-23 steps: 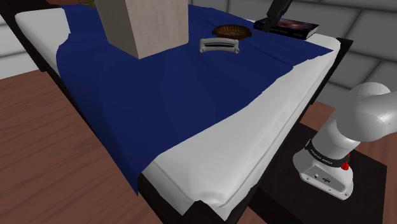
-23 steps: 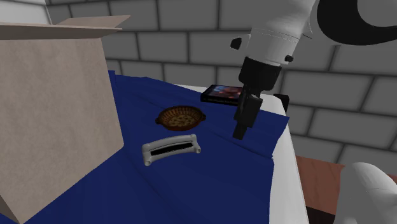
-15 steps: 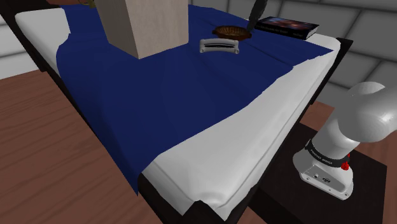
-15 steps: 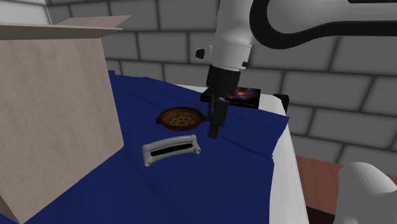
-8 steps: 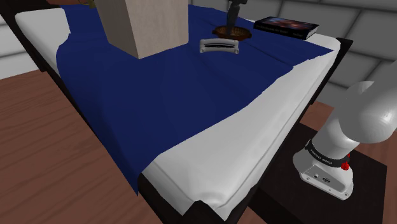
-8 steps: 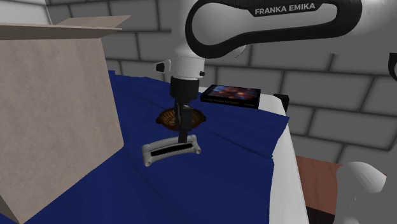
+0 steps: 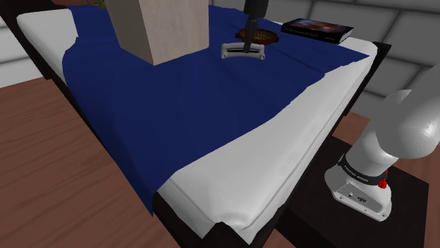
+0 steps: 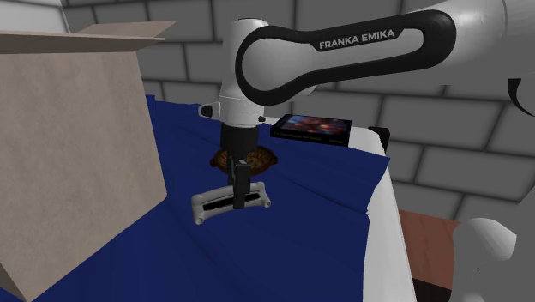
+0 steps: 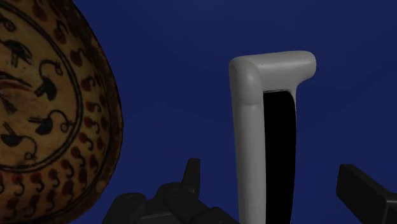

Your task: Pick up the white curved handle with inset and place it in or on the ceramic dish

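One blue-draped bed (image 7: 176, 113), grey-block walls (image 8: 467, 111)

The arm (image 8: 343, 51) arches in from the view's right, its gripper (image 8: 237, 197) pointing straight down at the middle of the white handle (image 8: 210, 204), which lies on the blue cloth (image 8: 283, 249). Just behind the handle sits the brown patterned dish (image 8: 261, 160), partly hidden by the gripper. A book (image 8: 311, 129) lies further back near the grey block wall (image 8: 429, 129), and a tall tan box (image 8: 69, 154) stands at the view's left.

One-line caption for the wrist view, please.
Open gripper astride the white handle on a blue cloth, patterned brown dish alongside.
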`<action>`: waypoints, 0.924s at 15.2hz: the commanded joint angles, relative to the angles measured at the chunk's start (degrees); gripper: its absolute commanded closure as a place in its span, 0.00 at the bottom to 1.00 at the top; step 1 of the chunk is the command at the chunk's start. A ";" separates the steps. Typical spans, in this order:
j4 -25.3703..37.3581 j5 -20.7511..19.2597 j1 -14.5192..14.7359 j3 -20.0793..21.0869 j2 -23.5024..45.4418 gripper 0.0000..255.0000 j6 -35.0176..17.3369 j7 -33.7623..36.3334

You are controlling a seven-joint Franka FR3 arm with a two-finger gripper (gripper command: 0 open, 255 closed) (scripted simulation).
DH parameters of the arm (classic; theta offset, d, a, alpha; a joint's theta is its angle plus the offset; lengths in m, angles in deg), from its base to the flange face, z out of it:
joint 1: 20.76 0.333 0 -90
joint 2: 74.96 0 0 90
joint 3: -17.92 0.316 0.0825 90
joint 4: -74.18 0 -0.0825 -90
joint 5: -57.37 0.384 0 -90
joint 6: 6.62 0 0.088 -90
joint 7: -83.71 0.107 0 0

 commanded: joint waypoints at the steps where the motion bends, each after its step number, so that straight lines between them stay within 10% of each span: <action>1: -0.97 0.05 0.01 0.01 0.08 0.00 -1.05 -0.17; 8: -0.94 0.05 0.01 0.01 0.09 0.00 -1.04 -0.17; 9: -0.94 0.05 0.01 0.01 0.09 1.00 -1.04 -0.17; 14: -0.94 0.05 0.01 0.01 0.09 1.00 -1.04 -0.17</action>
